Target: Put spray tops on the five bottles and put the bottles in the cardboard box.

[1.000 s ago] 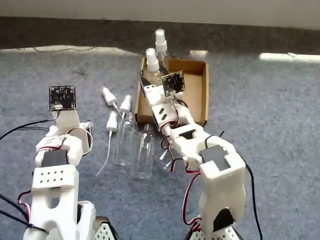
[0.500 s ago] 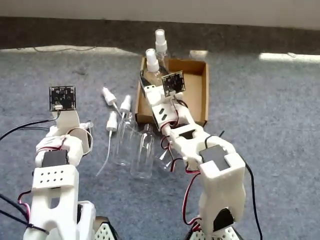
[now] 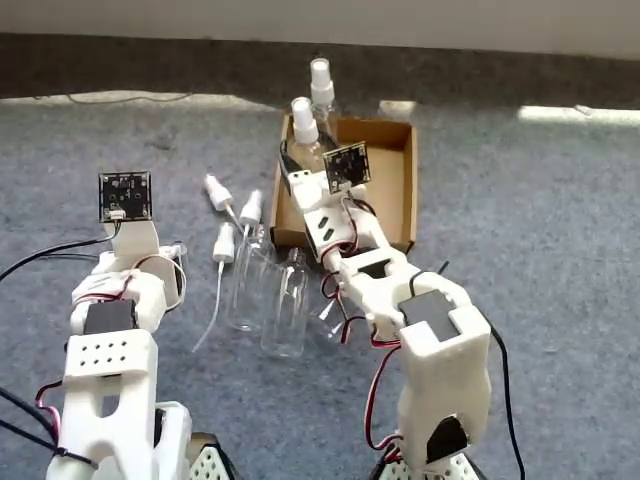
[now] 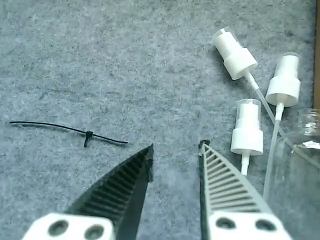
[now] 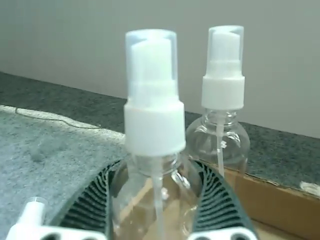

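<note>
Risk of toppling: clamping capped bottle (image 5: 152,130) with right gripper (image 5: 156,202) at wall of cardboard box (image 3: 408,185), possibly clipping rim or nudging neighbouring bottle (image 5: 222,90) while lowering; holding left gripper (image 4: 175,148) spread near loose spray tops (image 4: 247,132).

Grey carpet (image 3: 560,250) lies under me. Along its far edge runs a darker strip (image 3: 480,75), with a pale wall (image 3: 420,15) behind it. A bright patch of light (image 3: 575,113) falls on the carpet, far off to my right.

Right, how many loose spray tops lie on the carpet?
3, all left of the cardboard box: the far spray top, the middle spray top, the near spray top.
</note>
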{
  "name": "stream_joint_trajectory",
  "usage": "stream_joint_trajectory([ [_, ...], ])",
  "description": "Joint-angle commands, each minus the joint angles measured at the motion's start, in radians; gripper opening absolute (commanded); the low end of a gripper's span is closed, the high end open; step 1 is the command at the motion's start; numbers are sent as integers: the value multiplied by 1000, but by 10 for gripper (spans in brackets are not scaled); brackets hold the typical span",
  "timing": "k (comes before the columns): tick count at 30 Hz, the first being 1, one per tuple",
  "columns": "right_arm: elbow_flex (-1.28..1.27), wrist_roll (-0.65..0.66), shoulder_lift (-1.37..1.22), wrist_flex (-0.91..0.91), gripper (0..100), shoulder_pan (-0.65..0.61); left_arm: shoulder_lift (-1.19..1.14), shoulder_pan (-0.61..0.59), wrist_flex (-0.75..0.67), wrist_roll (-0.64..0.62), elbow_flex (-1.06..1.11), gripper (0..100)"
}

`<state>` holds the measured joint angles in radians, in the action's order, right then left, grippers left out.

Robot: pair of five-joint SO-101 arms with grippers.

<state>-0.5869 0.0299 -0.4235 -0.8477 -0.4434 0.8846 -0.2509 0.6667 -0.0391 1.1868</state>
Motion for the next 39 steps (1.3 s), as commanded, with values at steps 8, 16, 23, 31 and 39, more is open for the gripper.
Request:
stream_joint_trajectory([
  [8,61,-3,19,16,131,8,13,-4,-12,2,-4,147],
  [16,62,-3,24,33,135,7,13,-4,-12,2,-4,147],
  [23,62,-3,25,36,251,7,13,-4,-12,2,-4,147],
  [31,62,-3,25,36,252,-5,13,-4,-12,2,-4,147],
  [39,62,-3,27,33,254,-4,13,-4,-12,2,-4,147],
])
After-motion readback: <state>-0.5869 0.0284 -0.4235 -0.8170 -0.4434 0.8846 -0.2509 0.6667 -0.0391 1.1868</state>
